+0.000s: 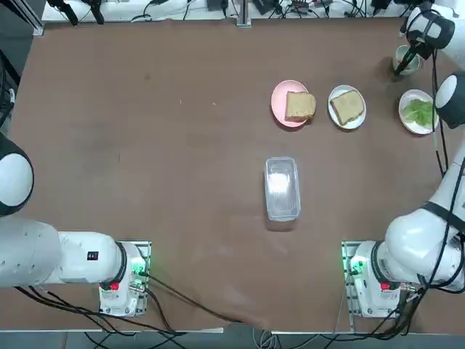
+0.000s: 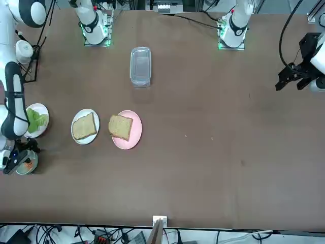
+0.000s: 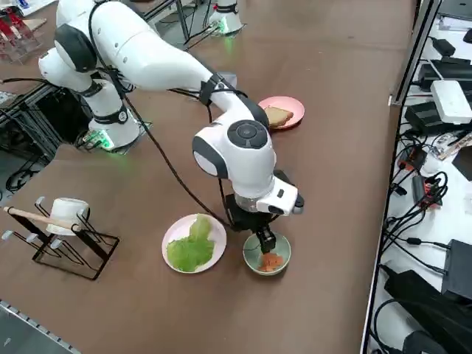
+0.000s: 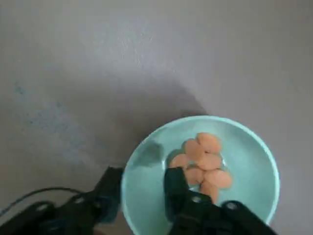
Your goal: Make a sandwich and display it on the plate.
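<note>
Top view: white plate (image 1: 347, 107) with a bread slice (image 1: 348, 105) upper right of frame; right gripper (image 1: 404, 59) further right at the pale-green cup (image 1: 407, 60), well apart from the plate.

Front view: plate sits left of centre — gripper in the lower-left corner.

Right wrist view: fingers (image 4: 177, 192) straddle the cup rim, one inside by the orange pieces (image 4: 205, 164), narrowed on it.

My right arm (image 3: 147, 55) is glossy white with rounded joint housings, black cables running along it, a black right gripper (image 3: 265, 240), and green lights glowing at my base (image 1: 356, 265).
</note>
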You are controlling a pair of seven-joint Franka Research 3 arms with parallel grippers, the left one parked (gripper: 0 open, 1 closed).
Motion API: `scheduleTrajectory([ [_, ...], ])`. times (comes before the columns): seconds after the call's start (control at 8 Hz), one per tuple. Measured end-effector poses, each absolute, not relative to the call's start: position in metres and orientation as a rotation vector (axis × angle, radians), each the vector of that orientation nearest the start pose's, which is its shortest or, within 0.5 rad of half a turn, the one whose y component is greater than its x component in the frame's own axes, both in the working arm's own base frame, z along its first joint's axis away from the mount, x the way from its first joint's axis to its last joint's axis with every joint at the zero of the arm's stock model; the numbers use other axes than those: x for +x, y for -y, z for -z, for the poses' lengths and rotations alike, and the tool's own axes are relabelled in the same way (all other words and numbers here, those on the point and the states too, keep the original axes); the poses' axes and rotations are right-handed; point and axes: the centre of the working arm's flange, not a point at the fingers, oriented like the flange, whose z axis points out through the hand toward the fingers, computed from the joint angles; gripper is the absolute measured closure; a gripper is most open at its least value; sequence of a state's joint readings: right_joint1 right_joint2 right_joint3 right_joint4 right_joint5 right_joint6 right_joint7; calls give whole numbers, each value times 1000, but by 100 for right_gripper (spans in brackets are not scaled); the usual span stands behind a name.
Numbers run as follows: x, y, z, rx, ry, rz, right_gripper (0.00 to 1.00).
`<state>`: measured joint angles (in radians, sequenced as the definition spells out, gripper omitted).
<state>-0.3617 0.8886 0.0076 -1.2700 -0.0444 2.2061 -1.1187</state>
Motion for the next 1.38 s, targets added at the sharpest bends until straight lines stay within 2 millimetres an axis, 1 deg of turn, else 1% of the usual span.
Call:
scheduleTrajectory([
  [0.25,708,266,-223,-2955,1228,26,92],
  [0.38,709,267,-235,-2958,1227,24,96],
  [0.62,709,268,-248,-2943,1232,1,96],
  [0.75,709,268,-261,-2937,1234,-8,96],
  [0.88,709,265,-281,-2926,1228,-12,96],
  [1.0,709,257,-307,-2916,1169,11,96],
  [1.12,708,244,-332,-2888,1070,46,96],
  [1.25,704,225,-352,-2831,945,55,96],
  [1.38,699,205,-363,-2749,813,49,96],
])
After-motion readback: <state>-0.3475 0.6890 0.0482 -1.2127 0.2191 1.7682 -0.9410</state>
